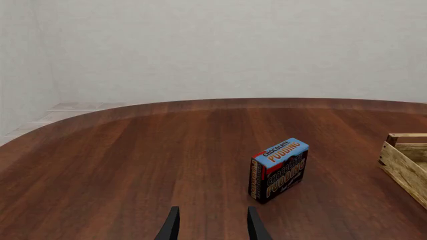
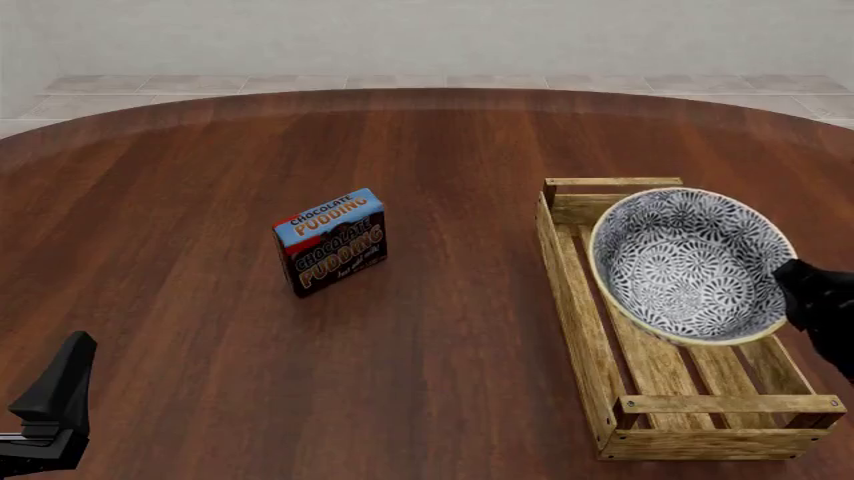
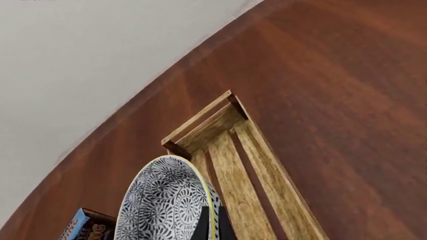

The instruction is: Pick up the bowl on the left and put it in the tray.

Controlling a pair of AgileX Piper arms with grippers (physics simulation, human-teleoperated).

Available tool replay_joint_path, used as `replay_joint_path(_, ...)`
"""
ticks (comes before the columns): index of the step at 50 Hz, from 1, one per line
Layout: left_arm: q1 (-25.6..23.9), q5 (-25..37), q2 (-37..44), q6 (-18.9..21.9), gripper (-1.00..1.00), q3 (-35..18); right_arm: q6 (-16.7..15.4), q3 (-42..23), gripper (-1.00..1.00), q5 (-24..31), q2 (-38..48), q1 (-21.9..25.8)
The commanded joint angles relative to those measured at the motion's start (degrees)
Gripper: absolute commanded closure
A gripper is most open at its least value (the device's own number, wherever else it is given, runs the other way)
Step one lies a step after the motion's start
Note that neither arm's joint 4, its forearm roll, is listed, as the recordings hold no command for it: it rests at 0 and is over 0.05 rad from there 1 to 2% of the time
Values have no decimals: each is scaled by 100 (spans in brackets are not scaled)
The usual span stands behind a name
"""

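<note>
The patterned bowl (image 2: 687,260) hangs tilted over the far half of the wooden tray (image 2: 577,300), its opening turned toward the camera. My right gripper (image 2: 793,288) is shut on the bowl's right rim. In the right wrist view the bowl (image 3: 163,200) fills the near foreground, with a dark finger against its rim and the tray (image 3: 267,175) below it. My left gripper (image 2: 56,395) sits low at the table's near left, far from the bowl. In the left wrist view the left gripper (image 1: 210,217) stands open with nothing between its fingers.
A chocolate pudding box (image 2: 331,241) stands upright on the table left of the tray, also seen as the pudding box (image 1: 279,170) just ahead of the left gripper. The tray's corner (image 1: 405,162) shows beside it. The round wooden table ends at a curved far edge.
</note>
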Motion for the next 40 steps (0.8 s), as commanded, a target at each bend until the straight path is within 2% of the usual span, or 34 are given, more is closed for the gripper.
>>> replay_joint_path(1,0,0,0,0,-100,0,167,122,100,-322,257,-65)
replay_joint_path(25,0,0,0,0,-100,0,553,384,100,-678,492,10)
replay_joint_path(40,0,0,0,0,-100,0,604,443,100,-809,600,31)
